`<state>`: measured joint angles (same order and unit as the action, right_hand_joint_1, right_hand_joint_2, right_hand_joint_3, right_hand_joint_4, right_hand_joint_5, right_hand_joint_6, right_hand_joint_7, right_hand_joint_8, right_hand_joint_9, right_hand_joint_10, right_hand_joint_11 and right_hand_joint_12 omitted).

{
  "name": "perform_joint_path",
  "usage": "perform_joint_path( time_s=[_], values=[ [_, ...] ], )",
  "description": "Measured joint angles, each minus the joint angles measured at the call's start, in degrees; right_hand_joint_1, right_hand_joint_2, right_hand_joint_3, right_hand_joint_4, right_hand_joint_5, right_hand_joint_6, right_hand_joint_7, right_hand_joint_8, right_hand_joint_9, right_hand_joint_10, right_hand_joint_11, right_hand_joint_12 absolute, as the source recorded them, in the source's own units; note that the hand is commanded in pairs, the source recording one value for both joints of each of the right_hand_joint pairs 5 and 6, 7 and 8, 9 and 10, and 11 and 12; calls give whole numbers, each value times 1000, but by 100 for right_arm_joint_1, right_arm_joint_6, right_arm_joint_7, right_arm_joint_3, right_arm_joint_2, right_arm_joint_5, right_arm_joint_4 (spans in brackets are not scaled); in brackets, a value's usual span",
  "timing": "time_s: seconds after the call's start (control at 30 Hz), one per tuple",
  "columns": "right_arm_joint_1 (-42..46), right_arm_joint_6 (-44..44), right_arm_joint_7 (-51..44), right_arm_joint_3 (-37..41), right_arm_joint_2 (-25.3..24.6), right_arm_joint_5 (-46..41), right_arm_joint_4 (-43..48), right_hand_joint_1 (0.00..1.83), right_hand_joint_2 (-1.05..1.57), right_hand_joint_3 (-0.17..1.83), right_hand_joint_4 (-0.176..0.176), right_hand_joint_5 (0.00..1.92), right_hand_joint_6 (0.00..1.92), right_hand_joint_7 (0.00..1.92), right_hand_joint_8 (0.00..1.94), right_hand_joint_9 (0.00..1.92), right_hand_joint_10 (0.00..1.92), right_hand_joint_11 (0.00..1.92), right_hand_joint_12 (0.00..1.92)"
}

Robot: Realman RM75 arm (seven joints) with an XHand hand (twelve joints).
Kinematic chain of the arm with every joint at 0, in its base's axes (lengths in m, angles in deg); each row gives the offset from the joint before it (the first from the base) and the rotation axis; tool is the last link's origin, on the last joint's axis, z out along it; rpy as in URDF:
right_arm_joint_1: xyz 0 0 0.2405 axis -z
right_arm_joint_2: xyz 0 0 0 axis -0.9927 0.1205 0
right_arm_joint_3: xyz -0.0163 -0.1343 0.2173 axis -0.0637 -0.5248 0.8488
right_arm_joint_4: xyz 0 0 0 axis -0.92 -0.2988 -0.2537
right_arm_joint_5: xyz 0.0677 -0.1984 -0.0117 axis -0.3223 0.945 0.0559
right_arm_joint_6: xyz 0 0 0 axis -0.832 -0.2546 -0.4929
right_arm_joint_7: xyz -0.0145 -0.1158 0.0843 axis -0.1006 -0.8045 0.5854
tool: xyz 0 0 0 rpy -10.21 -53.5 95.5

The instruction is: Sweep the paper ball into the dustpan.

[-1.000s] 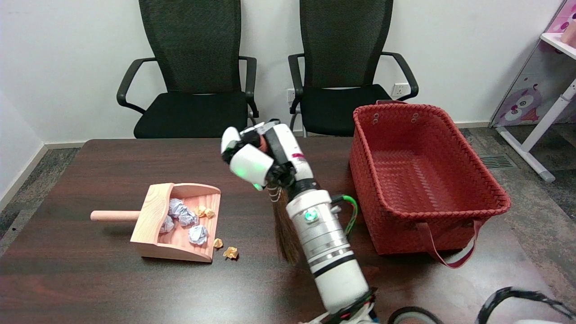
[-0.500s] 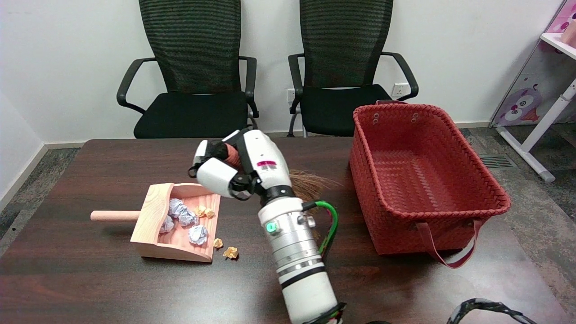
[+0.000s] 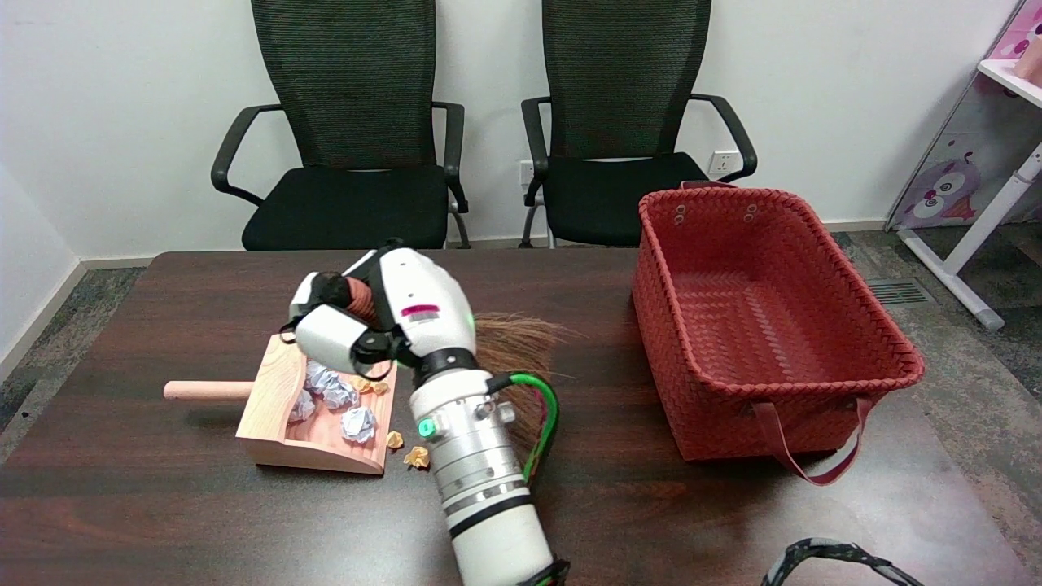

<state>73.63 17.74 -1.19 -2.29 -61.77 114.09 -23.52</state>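
Right hand gripping a small broom over the dustpan.

The right hand (image 3: 370, 321) is holding the reddish handle of the broom (image 3: 513, 346), whose long axis is lying roughly level, bristles fanning toward the red woven basket (image 3: 765, 325). The wooden dustpan (image 3: 281, 391) is sitting on the desk (image 3: 163, 505), handle pointing left, mouth facing right, holding white and tan paper balls. Two tan paper balls are lying just outside its mouth.
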Motion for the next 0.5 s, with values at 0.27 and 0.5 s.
perform_joint_path(
  time_s=[0.27, 0.5],
  values=[
    [-68, -76, -68, -69, -268, -9, 401, 959, 1571, 1833, 47, 1920, 1920, 1920, 1920, 1920, 1920, 1920, 1920],
    [-149, -107, -101, -66, -494, -62, 832, 958, 1571, 1833, 48, 1920, 1920, 1920, 1920, 1920, 1920, 1920, 1920]
  ],
)
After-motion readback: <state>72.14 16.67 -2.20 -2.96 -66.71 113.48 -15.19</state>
